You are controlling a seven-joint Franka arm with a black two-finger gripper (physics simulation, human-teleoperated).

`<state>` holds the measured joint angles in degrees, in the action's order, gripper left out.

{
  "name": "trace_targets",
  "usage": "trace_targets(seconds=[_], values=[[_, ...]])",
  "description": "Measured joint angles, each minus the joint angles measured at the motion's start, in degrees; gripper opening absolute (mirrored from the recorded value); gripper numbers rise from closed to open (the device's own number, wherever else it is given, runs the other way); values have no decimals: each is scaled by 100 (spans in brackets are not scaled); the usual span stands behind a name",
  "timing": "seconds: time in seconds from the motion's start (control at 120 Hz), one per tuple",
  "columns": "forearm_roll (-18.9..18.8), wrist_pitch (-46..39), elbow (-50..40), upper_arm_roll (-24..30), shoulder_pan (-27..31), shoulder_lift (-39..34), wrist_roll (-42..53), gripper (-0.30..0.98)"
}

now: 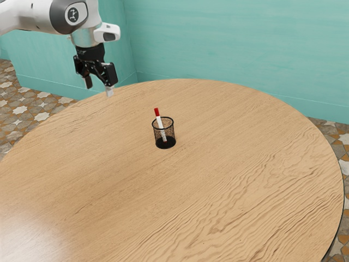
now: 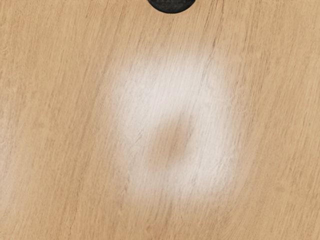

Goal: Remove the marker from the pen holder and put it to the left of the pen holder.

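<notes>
My gripper (image 1: 98,87) hangs in the air over the table's far edge, toward the exterior view's upper left, its two fingers apart and nothing between them. The black mesh pen holder (image 1: 165,142) stands upright near the middle of the table, well away from my hand. A white marker with a red end (image 1: 159,121) leans inside it, the red end sticking up above the rim. In the wrist view, part of the pen holder's dark round bottom (image 2: 171,5) is visible; the rest is cut off.
The round wooden table (image 1: 218,191) surrounds the holder on every side. Behind it rises a teal wall (image 1: 234,49), and patterned floor tiles (image 1: 39,109) lie past the table's edge.
</notes>
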<state>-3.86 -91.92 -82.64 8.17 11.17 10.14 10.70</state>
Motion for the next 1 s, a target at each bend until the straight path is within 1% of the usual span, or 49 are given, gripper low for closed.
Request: trace_targets(seconds=[0.233,0.3,0.333,0.425,0.475,0.525,0.608,0.667,0.758,1.0], values=[[-2,-64,2,8,-5,18,80,69],[6,-197,208,15,-26,187,97,69],[1,-218,715,30,-50,562,111,69],[-70,7,2619,36,-202,1887,155,69],[-99,116,3492,43,-271,2547,193,69],[-119,191,4251,49,-296,3119,267,69],[-133,247,5169,53,-300,3897,360,69],[-124,214,5454,146,-297,4344,416,69],[-112,101,5572,273,-289,4804,493,69],[-99,-373,5671,500,-215,5382,660,69]])
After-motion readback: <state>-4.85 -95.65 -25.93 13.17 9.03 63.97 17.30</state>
